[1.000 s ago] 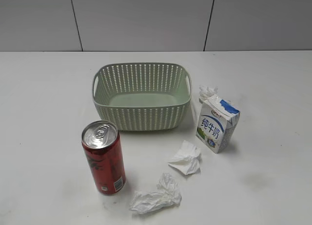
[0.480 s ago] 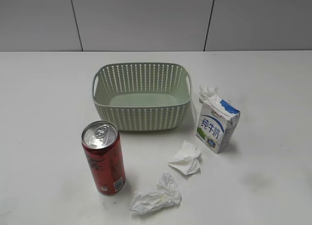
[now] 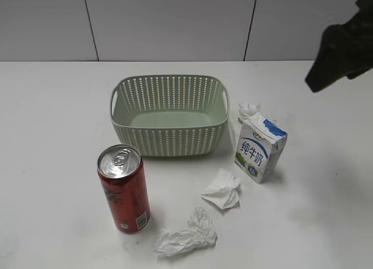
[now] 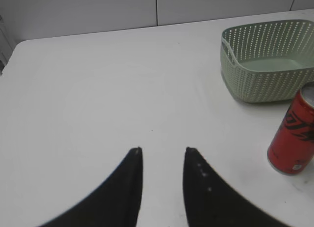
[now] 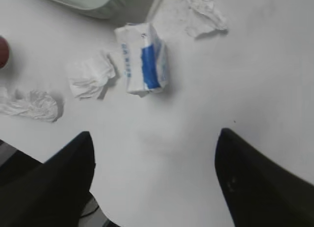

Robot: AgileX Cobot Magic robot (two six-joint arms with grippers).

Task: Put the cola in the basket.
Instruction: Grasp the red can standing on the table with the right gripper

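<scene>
The cola point(image 3: 123, 188) stands upright on the table point(image 3: 52, 135), long axis vertical, tab end up, in front of the basket point(image 3: 169, 115) and apart from it. Left gripper point(image 4: 162, 151): narrow gap, empty. Right gripper point(image 5: 154, 138): wide apart, empty.

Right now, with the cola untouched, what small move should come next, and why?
Probably swing the right gripper left toward the cola. The can stands upright on the table in front of the empty basket, and the right gripper hangs open over bare table, holding nothing.
</scene>
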